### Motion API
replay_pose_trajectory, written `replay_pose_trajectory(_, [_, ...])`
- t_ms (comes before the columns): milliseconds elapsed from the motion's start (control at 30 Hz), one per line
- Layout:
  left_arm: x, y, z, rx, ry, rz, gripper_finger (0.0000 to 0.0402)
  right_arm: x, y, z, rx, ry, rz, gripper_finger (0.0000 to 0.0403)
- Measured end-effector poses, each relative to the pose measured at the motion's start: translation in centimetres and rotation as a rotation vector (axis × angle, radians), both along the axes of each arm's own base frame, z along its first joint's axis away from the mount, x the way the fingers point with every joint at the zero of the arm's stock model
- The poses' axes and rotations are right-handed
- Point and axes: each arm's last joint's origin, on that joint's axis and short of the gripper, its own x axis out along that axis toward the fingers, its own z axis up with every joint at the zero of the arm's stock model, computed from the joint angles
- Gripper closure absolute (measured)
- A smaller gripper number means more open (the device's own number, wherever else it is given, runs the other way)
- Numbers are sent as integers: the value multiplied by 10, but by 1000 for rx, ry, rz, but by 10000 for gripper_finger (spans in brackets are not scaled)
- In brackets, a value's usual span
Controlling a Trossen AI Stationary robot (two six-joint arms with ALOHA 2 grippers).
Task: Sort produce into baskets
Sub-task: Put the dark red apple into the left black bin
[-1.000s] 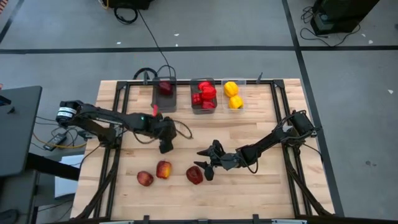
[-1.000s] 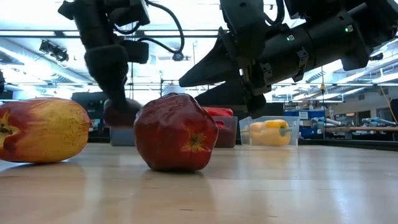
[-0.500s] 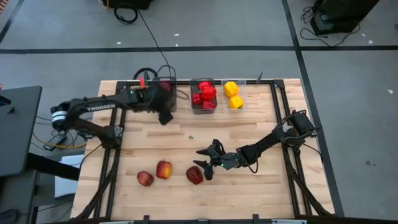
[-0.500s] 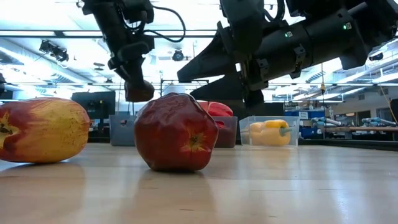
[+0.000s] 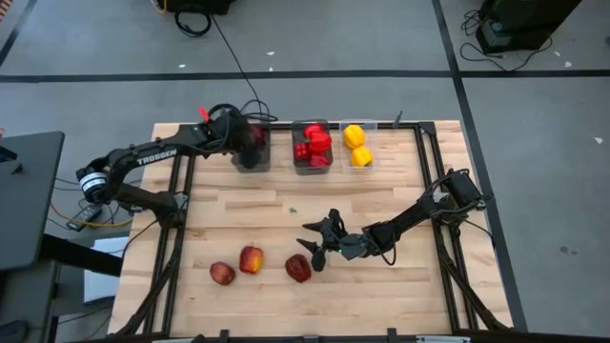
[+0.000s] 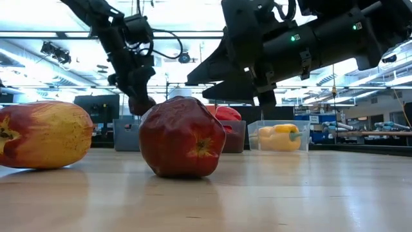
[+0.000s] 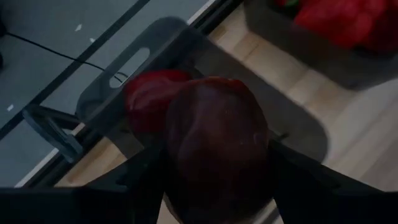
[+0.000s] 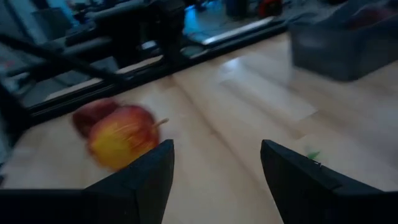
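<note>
Apples: one dark apple (image 7: 217, 149), lifted from the table a second ago, is still in the left gripper (image 5: 246, 143) above the apple bin (image 7: 118, 71), the jaws starting to open, while the right gripper (image 5: 322, 243) hangs spread open just beside the dark red apple (image 5: 298, 268).

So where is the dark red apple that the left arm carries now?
In the high view the dark red round apple sits in the left gripper over the dark-grey translucent bin at the table's far left, which already holds one red apple.

Dark red apple (image 7: 217, 149) (being released) hangs over the left grey basket (image 5: 252, 151).
</note>
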Motion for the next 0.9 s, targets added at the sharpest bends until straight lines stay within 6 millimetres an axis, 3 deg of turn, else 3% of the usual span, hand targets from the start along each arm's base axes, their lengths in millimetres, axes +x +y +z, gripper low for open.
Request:
replay_pose_trajectory(200, [-8,5,-15,-6,12,30,96,0,-2,1,-50,-3,-61,153])
replay_pose_trajectory(433, [-10,5,-18,-21,31,40,30,1,-4,3,-88,-7,-61,153])
replay_pose_trajectory(700, [-4,-10,-13,-126,38,-47,24,2,-7,4,-133,-1,-60,153])
replay_pose_trajectory(900, [8,-46,-16,-314,35,-200,30,3,-11,4,-142,9,-69,153])
